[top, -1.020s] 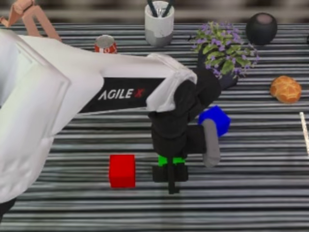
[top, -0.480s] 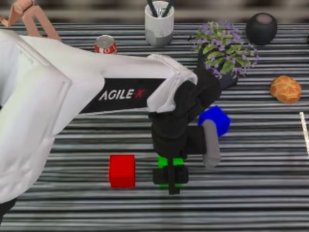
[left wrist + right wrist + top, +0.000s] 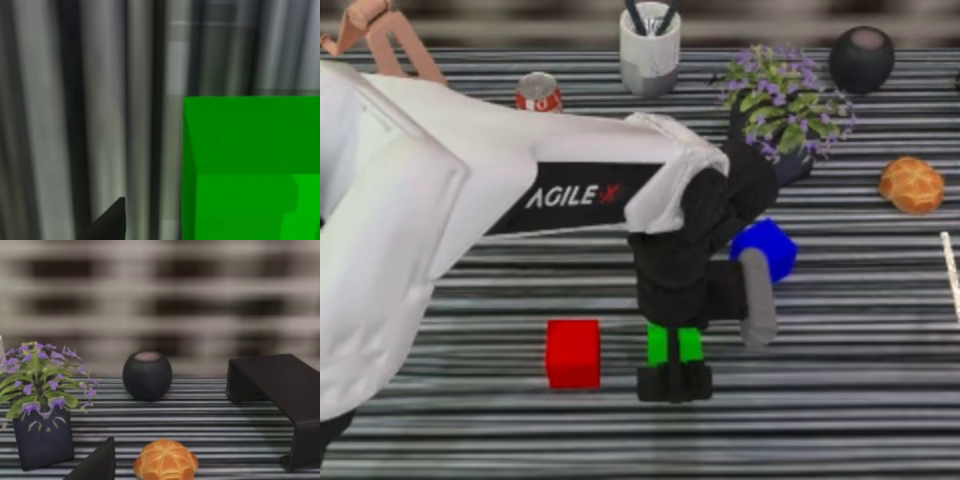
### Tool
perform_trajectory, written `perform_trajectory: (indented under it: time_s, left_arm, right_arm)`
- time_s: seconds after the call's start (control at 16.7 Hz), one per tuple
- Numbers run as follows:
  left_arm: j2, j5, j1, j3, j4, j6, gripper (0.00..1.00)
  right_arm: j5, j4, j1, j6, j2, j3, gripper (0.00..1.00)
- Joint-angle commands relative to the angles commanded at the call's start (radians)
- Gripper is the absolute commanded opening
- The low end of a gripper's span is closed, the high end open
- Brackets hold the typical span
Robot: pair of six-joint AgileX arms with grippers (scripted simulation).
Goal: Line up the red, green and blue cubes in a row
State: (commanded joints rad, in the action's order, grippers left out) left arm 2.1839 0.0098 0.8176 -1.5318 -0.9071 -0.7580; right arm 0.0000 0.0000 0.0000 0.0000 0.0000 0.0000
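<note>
Striped in black, grey and white, the tabletop (image 3: 880, 400) runs under everything I can see from the overhead camera. My left arm (image 3: 470, 210) reaches across from the top view's left, its gripper (image 3: 673, 381) pointing down near the front middle of the table.

Three plain, solid-coloured cubes are in play. The red cube (image 3: 572, 352) sits free on the stripes, left of the gripper and apart from it. The green cube (image 3: 674, 344) shows as a bright green patch just behind the black fingers (image 3: 654, 382), partly hidden under the wrist; whether those fingers are clamped on it or standing loose I cannot tell. In the left wrist view the green cube (image 3: 250, 170) fills the nearby corner, with one dark fingertip (image 3: 110, 222) beside it and striped table between them. The blue cube (image 3: 767, 246) lies farther back and to the right, half tucked behind the arm's black wrist, well apart from the gripper.

Along the back edge stand a soda can (image 3: 538, 92), a pen cup (image 3: 650, 48), a potted purple-flowered plant (image 3: 785, 100), a dark round speaker (image 3: 861, 58) and a bread roll (image 3: 911, 185).

My right arm is parked out of the top view; its wrist camera shows the plant (image 3: 42, 405), speaker (image 3: 147, 375), bread roll (image 3: 165, 460) and a black stand (image 3: 280, 390).
</note>
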Motion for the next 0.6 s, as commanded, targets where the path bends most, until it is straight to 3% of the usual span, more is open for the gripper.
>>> perform_trajectory:
  time_s: [0.36,0.6]
  left_arm:
    - [-0.005,0.000,-0.002,-0.015,-0.018,-0.002,1.00]
    - [-0.047,0.000,-0.010,-0.101,-0.156,-0.003,1.00]
  right_arm:
    - [0.000,0.000,0.000,0.000,0.000,0.000,1.00]
    - [0.000,0.000,0.000,0.000,0.000,0.000,1.00]
